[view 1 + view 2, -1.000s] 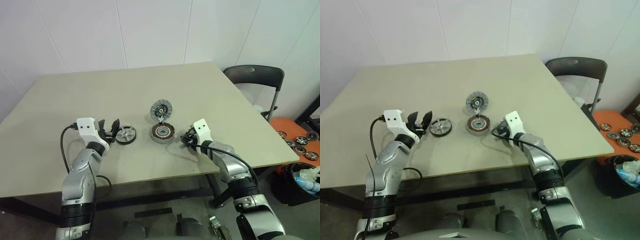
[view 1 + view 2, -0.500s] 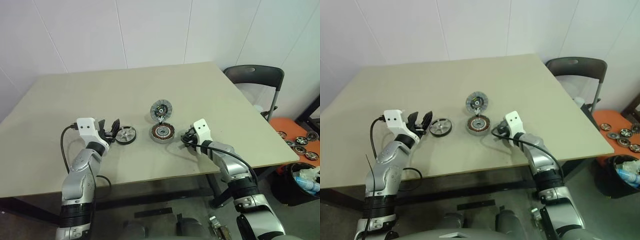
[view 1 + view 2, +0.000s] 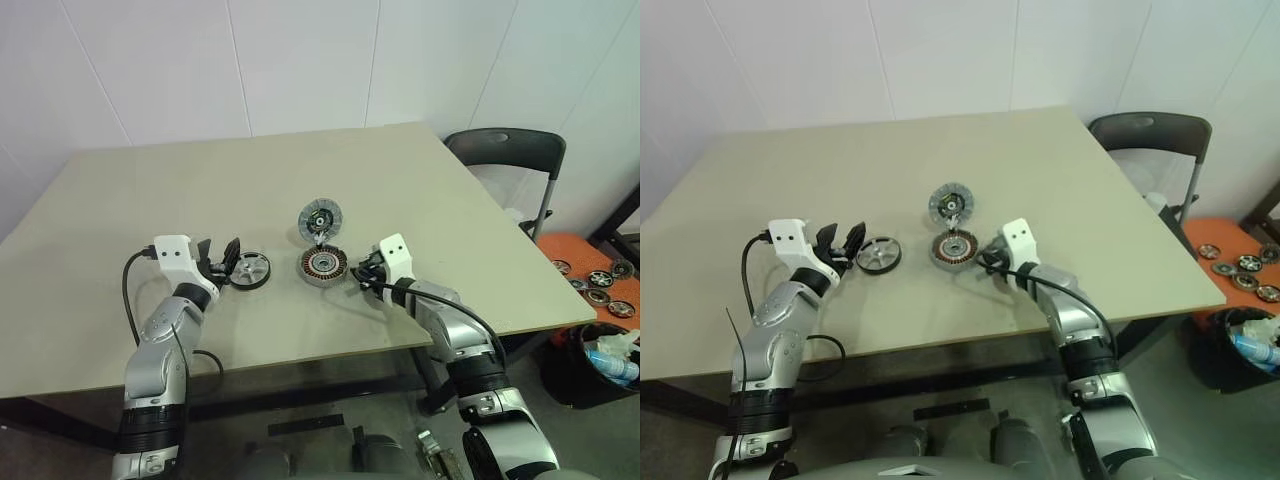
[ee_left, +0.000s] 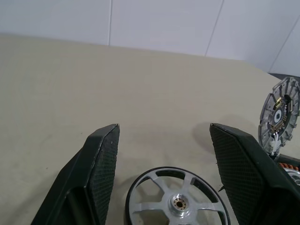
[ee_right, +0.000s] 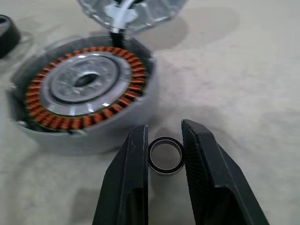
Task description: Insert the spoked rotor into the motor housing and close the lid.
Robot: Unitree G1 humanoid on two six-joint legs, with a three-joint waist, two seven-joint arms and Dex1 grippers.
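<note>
The worktop [image 3: 120, 200] was a big tan one, set against a white wall. Near its front edge lay the spoked rotor [image 3: 250, 270], flat on the top. It was silver with a dark rim and a small hub in the middle.

The left tool [image 3: 222, 262] sat low, right next to the rotor on its left side. Its two black fingers [image 4: 104, 159] were spread wide apart. In the left wrist view the rotor lay between them, but the fingers did not touch it. The left tool held nothing.

To the right of the rotor, a little way off, sat the motor housing [image 3: 324, 266]. It was a short round grey cup with a ring of orange wire inside and a shiny hub in the middle. The lid [image 3: 320, 217] stood up at the back edge of the housing, tilted open, with its ribbed face looking at the robot.

The right tool [image 3: 361, 272] was just beside the housing on its right side. Its fingers [image 5: 136, 178] were close together with a small gap. A small dark ring [image 5: 166, 155] sat in that gap. I could not tell if the fingers were squeezing the ring or only sat around it.

A dark chair [image 3: 505, 150] stood past the worktop's right corner.
</note>
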